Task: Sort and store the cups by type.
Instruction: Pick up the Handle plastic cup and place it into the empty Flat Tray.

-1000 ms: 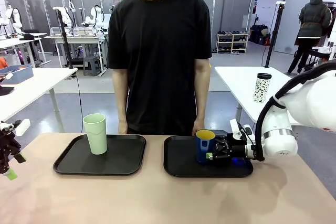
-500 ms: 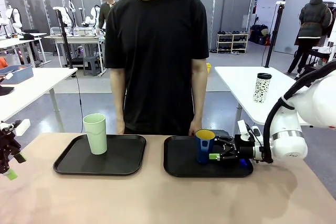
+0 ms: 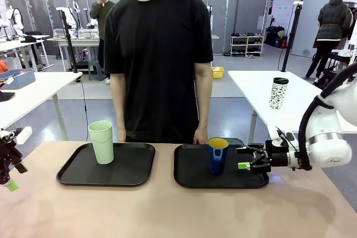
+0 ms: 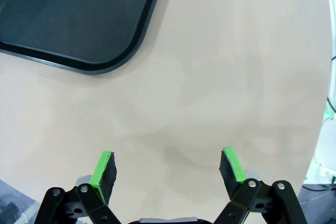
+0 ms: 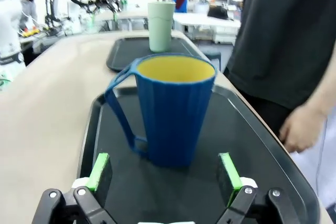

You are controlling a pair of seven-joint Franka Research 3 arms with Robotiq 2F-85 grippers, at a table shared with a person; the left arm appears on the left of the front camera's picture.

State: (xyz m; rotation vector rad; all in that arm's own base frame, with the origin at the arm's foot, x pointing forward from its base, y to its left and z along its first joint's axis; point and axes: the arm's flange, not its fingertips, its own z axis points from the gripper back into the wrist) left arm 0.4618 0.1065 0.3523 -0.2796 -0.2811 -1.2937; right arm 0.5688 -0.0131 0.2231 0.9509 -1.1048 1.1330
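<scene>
A tall pale green tumbler [image 3: 101, 141] stands upright on the left black tray [image 3: 134, 174]. On the right black tray [image 3: 189, 176] stands the dark blue cup [image 3: 217, 155] with a yellow inside. My right gripper [image 3: 244, 158] hovers level just right of the cup, open and apart from it. The right wrist view has the blue cup [image 5: 173, 108] upright beyond the open right gripper [image 5: 165, 174], its handle turned to picture left, and the green tumbler [image 5: 160, 18] far behind. My left gripper [image 3: 15, 175] hangs at the table's far left edge; the left gripper [image 4: 168, 166] is open over bare tabletop.
The person stands at the far edge behind the trays, one hand [image 3: 199, 136] hanging close to the right tray's back rim. The hand [image 5: 299, 129] appears beside the tray in the right wrist view. A corner of the left tray [image 4: 79, 30] lies ahead of the left gripper.
My right gripper has drawn back to the right, away from the blue cup, staying open. The cup stays on the tray. The person has shifted slightly left.
</scene>
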